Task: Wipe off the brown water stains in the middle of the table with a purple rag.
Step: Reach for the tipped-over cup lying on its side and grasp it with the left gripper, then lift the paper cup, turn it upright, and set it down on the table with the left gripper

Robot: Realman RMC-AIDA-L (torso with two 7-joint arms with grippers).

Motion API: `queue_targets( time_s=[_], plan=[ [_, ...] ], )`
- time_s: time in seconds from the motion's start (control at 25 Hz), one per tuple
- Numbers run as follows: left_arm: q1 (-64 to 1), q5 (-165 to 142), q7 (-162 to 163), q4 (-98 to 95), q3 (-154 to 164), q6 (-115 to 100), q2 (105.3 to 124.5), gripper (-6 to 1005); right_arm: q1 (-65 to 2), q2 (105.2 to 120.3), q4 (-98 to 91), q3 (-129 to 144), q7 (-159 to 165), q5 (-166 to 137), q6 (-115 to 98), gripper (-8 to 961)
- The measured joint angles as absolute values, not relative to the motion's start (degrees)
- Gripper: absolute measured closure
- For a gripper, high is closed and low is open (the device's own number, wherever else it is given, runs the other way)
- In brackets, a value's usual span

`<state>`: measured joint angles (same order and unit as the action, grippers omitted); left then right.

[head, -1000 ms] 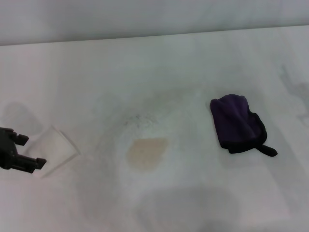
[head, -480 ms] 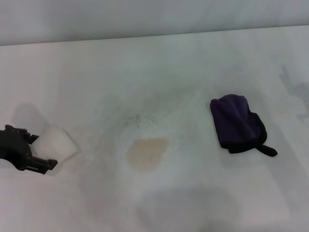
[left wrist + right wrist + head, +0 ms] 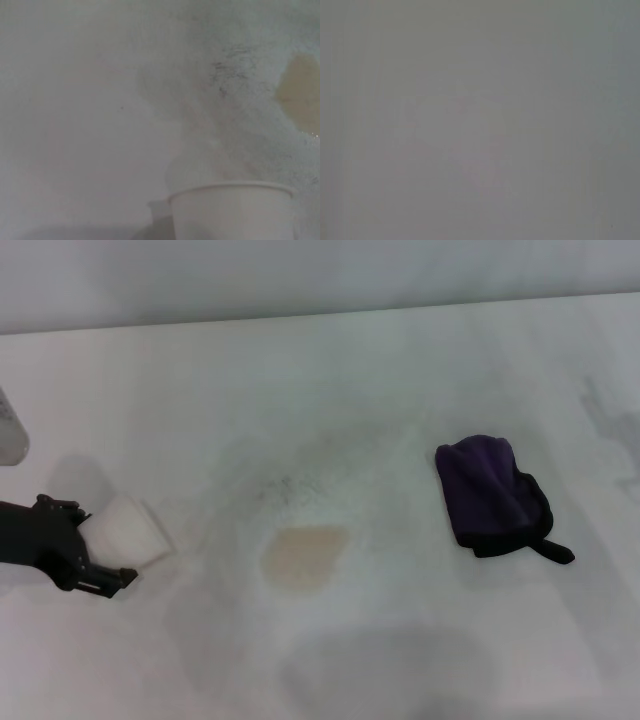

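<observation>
While the left claw (image 3: 100, 550) straddles a white cup (image 3: 130, 530) at the table's (image 3: 330, 370) left, stain (image 3: 303, 556) sits central, rag (image 3: 490, 495) right; right claw unseen. Advice: pinch rag mid-fold.

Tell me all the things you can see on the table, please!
Brown water stains: one patch, pale tan, middle of the table.
Purple rag: one, dark purple with black edging and loop, to the robot's right of the stain.
Paper cup: one, white, to the robot's left of the stain.
Table: one, white with grey smudges.
Left gripper: one, black, at the cup.
Right gripper: not visible.
</observation>
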<state>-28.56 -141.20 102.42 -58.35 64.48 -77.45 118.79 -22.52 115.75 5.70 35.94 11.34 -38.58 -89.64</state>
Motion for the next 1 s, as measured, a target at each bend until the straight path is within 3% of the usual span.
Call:
queue_targets(
  time_s=[1.0],
  plan=[
    [-24.3,-116.7,84.7,-56.9,64.6,-69.8,118.98,264,-23.0,115.71,5.2,36.1,11.3,-38.6,-89.1,110]
  ],
)
